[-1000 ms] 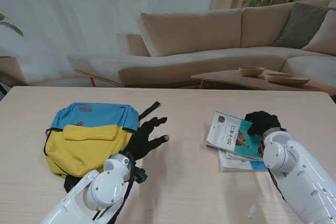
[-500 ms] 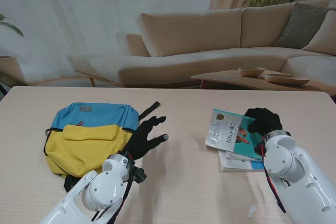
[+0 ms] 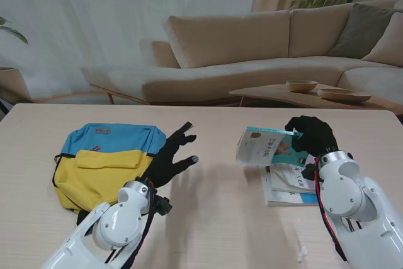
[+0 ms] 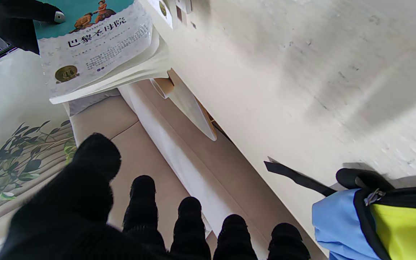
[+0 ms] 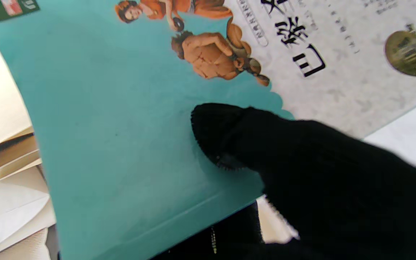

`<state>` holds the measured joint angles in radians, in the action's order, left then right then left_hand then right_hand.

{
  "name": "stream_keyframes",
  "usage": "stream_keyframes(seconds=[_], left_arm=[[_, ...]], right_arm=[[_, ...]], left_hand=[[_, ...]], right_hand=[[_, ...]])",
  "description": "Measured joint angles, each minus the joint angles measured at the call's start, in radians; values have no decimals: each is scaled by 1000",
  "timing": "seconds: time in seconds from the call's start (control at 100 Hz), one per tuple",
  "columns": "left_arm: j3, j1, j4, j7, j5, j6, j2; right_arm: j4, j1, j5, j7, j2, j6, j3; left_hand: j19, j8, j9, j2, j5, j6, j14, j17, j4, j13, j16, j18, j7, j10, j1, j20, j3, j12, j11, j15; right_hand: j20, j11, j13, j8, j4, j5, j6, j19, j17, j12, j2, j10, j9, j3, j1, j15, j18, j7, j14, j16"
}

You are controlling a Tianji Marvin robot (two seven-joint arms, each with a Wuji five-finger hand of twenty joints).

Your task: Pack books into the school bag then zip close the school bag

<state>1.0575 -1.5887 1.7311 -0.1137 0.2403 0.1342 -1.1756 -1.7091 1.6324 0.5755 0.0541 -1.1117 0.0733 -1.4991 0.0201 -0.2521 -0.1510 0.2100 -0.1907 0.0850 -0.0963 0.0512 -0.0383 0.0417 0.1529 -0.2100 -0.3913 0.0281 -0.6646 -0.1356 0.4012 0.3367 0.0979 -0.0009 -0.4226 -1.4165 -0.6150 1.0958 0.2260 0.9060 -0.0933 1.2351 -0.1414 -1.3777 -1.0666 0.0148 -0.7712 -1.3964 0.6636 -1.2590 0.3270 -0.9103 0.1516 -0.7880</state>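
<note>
Stand view: the right hand [image 3: 312,137] has the top book [image 3: 267,146] pinched at one edge and lifted off the table, its far end sagging toward the bag side. A second book [image 3: 286,188] lies flat on the table [image 3: 220,218] right under it. Over on the left, the bag [image 3: 104,165], blue over yellow, lies flat and looks zipped shut. The left hand [image 3: 170,159] hovers just beside it, fingers spread, holding nothing.

Left wrist view: fingers [image 4: 190,224] fanned apart over the table edge, bag [image 4: 377,220] corner with a zipper pull close by, a black strap [image 4: 294,178] trailing out. The book [image 4: 96,47] shows its pages drooping: a soft paperback, light but floppy.

Right wrist view: thumb [image 5: 229,137] pressed onto the glossy teal cover [image 5: 121,126], other fingers hidden beneath. That cover looks slippery; I'd say a grip nearer the spine would bend less.

In the way, I judge: the closed zipper first, then the strap. Sofa [image 3: 252,48] and side table [image 3: 308,96] stand well behind.
</note>
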Motion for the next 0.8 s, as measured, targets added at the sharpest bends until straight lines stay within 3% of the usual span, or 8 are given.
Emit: stream_keyframes(seconds=[0.11, 0.33, 0.43, 0.57, 0.72, 0.8], left_arm=[[18, -9, 6, 3, 7, -38, 2], [53, -36, 27, 36, 27, -111, 19], [60, -50, 43, 48, 50, -127, 28], [68, -64, 66, 81, 68, -142, 39], [70, -73, 79, 103, 87, -175, 50], [70, -76, 86, 107, 94, -184, 53]], right_arm=[[-43, 5, -8, -25, 1, -3, 7], [-108, 2, -11, -51, 13, 11, 88], [-131, 0, -21, -53, 13, 27, 133], [-160, 0, -26, -53, 13, 40, 190], [-173, -6, -26, -46, 10, 65, 250], [-176, -11, -28, -42, 7, 75, 273]], left_hand=[[1, -24, -1, 33, 0, -11, -24, 2, 0, 0, 95, 0, -40, 13, 0, -87, 28, 13, 49, 14], [59, -37, -3, 90, 0, -28, -36, 15, 0, 0, 200, -7, -53, 25, 2, -234, 63, 23, 90, 36], [74, -34, -13, 125, 0, -37, -47, 23, -1, 0, 234, -15, 17, 48, 29, -301, 116, 23, 108, 46], [74, 13, -13, 166, 11, -48, -48, 25, -17, 0, 243, -23, 168, 48, 76, -339, 143, 23, 85, 46], [74, 15, -13, 232, 11, -74, -48, 25, -39, 0, 243, -26, 233, 48, 131, -341, 157, 23, 67, 47], [74, 12, -13, 230, 11, -74, -48, 25, -47, 0, 243, -26, 235, 48, 141, -349, 173, 23, 67, 47]], right_hand=[[-3, -1, 0, 6, 0, 0, 0, 0, 0, 0, 0, 0, 0, 0, 0, 0, 0, 0, 0, 0], [-5, -1, 0, 8, 0, 0, 0, 0, -2, 0, 0, 0, 0, 0, 0, 0, 0, 0, 0, 0], [-5, -1, 0, 9, 0, 0, 0, 0, -3, 0, 0, 0, 0, 0, 0, 0, 0, 0, 0, 0], [-5, -1, 0, 16, 0, 0, 0, 0, -3, 0, 0, 0, 0, 0, 0, 0, 0, 0, 0, 0], [-5, -1, 0, 17, 0, 0, 0, 0, -3, 0, 0, 0, 0, 0, 0, 0, 0, 0, 0, 0], [-5, -1, 0, 18, 0, 0, 0, 0, -3, 0, 0, 0, 0, 0, 0, 0, 0, 0, 0, 0]])
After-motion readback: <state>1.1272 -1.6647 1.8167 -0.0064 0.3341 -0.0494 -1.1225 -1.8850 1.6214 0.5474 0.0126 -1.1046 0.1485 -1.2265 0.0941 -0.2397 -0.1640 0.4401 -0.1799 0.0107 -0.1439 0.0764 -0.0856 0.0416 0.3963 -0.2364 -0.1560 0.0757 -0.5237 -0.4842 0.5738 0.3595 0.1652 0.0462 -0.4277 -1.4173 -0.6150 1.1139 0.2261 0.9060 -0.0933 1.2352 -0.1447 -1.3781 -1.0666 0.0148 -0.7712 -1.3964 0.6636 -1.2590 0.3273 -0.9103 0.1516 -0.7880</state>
